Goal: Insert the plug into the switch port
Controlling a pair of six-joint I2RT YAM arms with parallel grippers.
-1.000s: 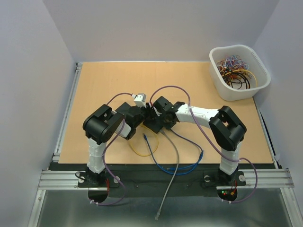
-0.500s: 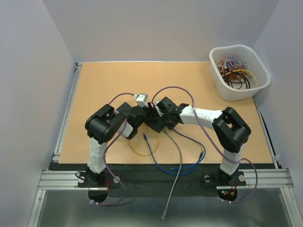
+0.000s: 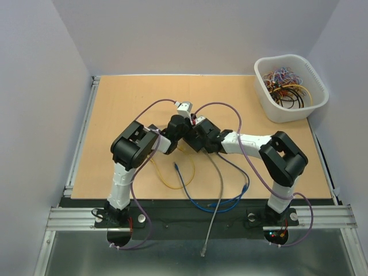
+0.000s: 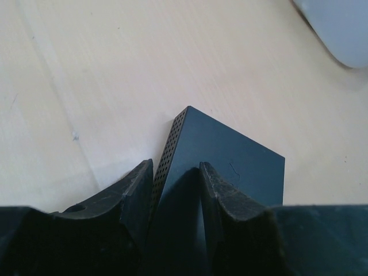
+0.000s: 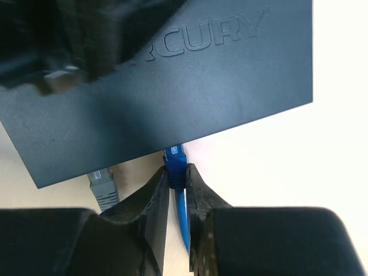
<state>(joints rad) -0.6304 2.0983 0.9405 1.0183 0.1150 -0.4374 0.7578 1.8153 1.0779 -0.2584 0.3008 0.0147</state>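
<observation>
"So, left side first. What did you have?"

"My left gripper (image 4: 175, 172) was clamped on the switch (image 4: 230, 167), one finger on each side of the corner nearest the camera, no gap showing. The perforated side of the switch faced left in the left wrist view. Pale table (image 4: 86, 69) lay beyond it. Couldn't tell whether the switch touched the table."

"Right side?"

"My right gripper (image 5: 176, 175) was pinched almost shut on the blue plug (image 5: 174, 158), gripping just behind its head. The plug's tip met the lower edge of the switch. Couldn't tell whether it was fully in a port. The blue cable (image 5: 183, 221) ran back between my fingers."

"Anything else along that edge?"

"A grey plug (image 5: 103, 187) just left of the blue one, its tip also at the switch edge. Raised letters 'RCURY' were on the switch's top face, the rest hidden behind my blurred left gripper."

"Overhead view?"

"Both grippers met near the middle of the table, and the switch was mostly hidden under my wrists. A yellow loop (image 3: 169, 186) lay on the near part of the table. A grey cable (image 3: 220, 190) ran off over the near edge. A white bin (image 3: 287, 115) of tangled wires sat at the far right corner, well apart."
</observation>
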